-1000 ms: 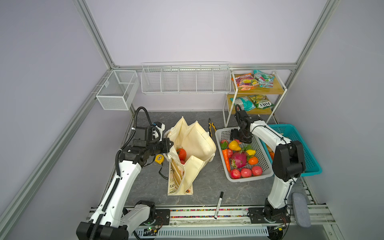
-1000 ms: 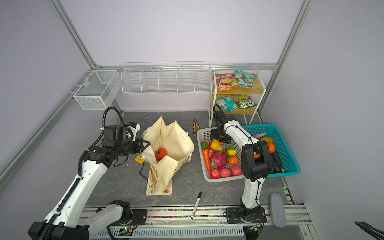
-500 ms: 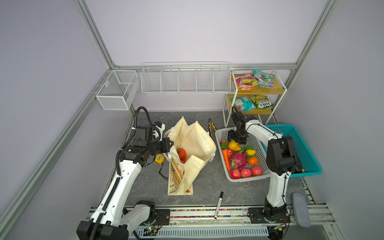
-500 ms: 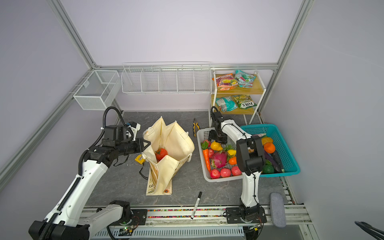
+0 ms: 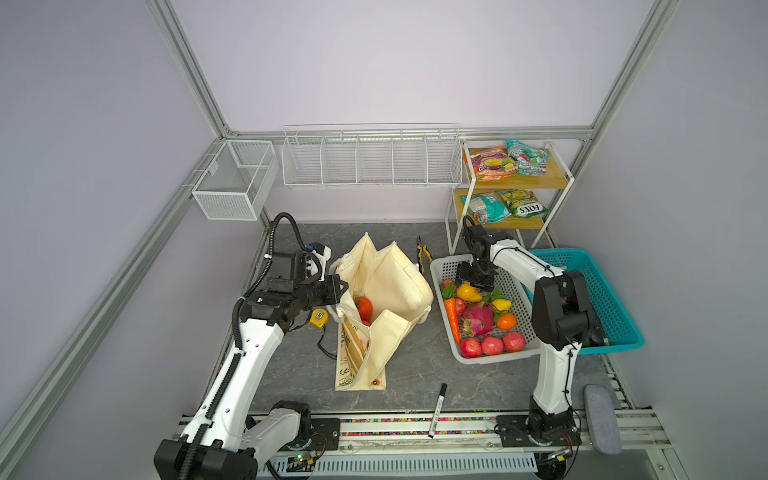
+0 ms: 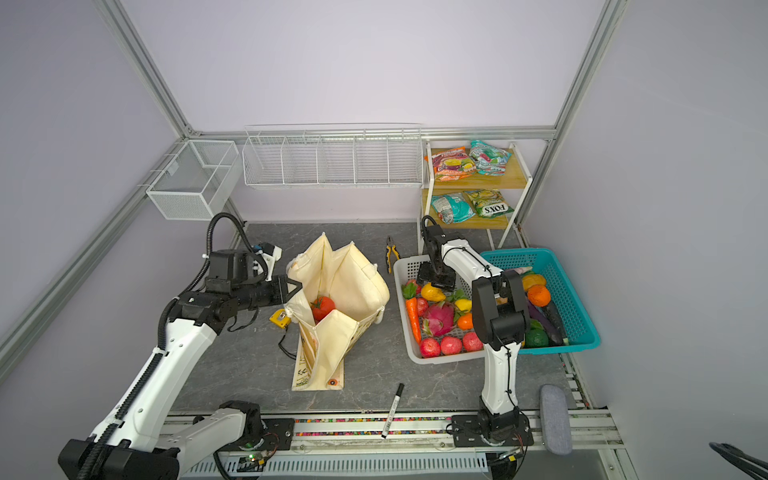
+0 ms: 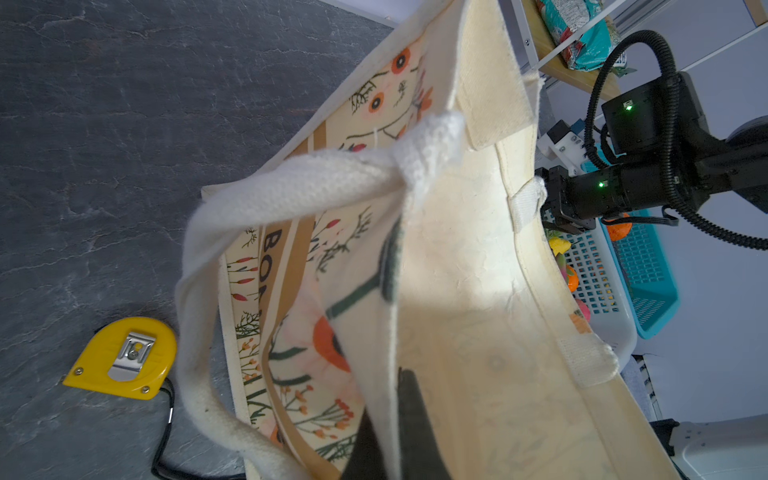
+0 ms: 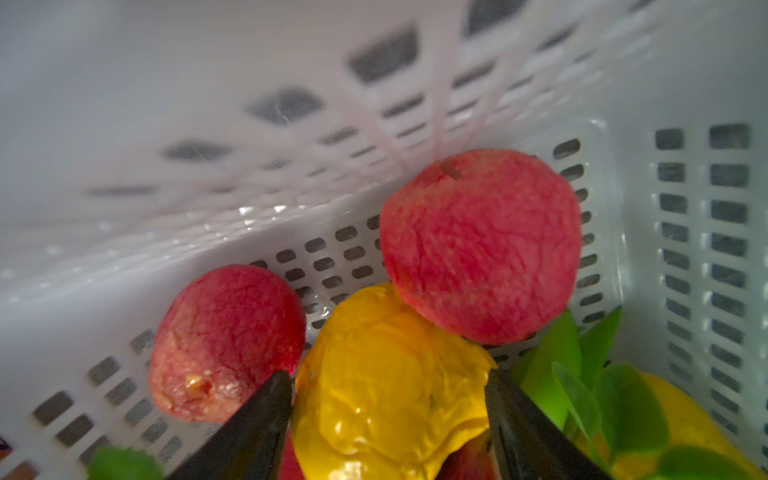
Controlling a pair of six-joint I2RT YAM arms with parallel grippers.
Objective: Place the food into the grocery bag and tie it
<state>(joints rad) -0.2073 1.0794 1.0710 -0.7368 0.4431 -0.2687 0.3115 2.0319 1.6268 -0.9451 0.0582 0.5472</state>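
Gripping the yellow pear [image 5: 468, 292] squarely is what matters now. The right gripper [image 8: 387, 374] is pressing its jaws against both flanks of the fruit, which is lying in the white basket [image 5: 490, 358] just beside the grocery bag [image 5: 390, 286]. The lift should be going straight up, clear of the red fruit [image 8: 478, 245] touching the pear, before swinging over the bag. The left gripper [image 5: 338, 291] is clamping the bag's rim, holding its mouth open, with a tomato [image 5: 364, 306] already sitting inside the bag.

Misc. non-task items on grey tabletop [image 5: 415, 374] & rear wall.
Yellow tape measure [image 5: 319, 318] left-centre; pliers [image 5: 424, 254] nr white basket [image 5: 494, 358]; teal basket [image 5: 615, 307] just beside it; marker [image 5: 437, 410] front; wire rack [image 5: 372, 166], mesh box [image 5: 232, 183], shelf unit [image 5: 557, 183] at rear.
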